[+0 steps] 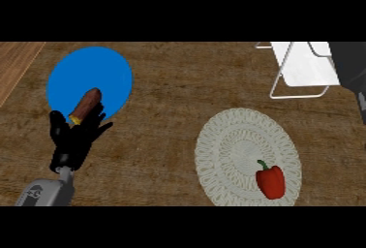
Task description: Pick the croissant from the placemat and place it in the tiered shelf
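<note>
I see no croissant. A round woven placemat (247,140) lies at centre right, and a red bell pepper (271,180) rests on its lower right part. The white wire tiered shelf (304,72) stands at the upper right. My right hand (355,68) shows only as a dark shape cut by the right edge, beside the shelf. At the lower left my left hand (73,140) rests open with its fingers up, overlapping the lower edge of a blue plate (107,72).
A brown elongated food item (85,105) with a yellowish end lies on the blue plate, just above my left fingertips. The counter top (178,87) is brown and textured. A lighter wooden strip (14,63) runs along the upper left.
</note>
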You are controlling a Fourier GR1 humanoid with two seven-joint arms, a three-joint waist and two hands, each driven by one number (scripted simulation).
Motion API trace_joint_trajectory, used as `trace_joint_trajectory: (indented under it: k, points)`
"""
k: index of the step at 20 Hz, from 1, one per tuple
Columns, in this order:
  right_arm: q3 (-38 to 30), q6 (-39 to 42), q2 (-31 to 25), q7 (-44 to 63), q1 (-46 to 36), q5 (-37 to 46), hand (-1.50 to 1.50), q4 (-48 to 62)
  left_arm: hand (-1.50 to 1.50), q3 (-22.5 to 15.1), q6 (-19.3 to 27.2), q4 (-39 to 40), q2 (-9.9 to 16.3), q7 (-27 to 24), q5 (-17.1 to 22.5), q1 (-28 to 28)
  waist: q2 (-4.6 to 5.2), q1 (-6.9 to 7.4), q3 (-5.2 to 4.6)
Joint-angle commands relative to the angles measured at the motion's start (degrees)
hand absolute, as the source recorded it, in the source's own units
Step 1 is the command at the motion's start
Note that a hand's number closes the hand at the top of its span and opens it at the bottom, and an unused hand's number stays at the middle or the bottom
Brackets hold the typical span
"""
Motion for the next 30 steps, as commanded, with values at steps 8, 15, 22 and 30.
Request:
trace_joint_trajectory:
  k: [8,15,22,30]
  points:
    - [-8.2,3.5,-2.5,13.8,-8.4,10.5,1.5,4.1,0.0,0.3,0.2,1.2,-0.1,0.6,-0.3,0.6,0.29,-0.6,-0.07]
    - [-13.6,2.6,-1.4,13.8,-5.9,11.0,1.5,7.4,0.0,1.1,1.0,2.2,-0.8,-0.3,-0.4,1.5,0.01,-2.08,0.09]
    - [-15.5,1.8,-3.0,12.3,-5.6,13.4,1.5,9.1,0.0,0.9,0.3,-1.0,-0.3,1.9,0.2,2.8,-0.38,-2.07,0.18]
    - [-18.9,-2.0,-4.9,9.2,-1.5,14.3,1.5,9.8,0.0,1.5,0.7,2.2,-1.2,0.3,-0.8,0.3,0.03,-2.78,0.21]
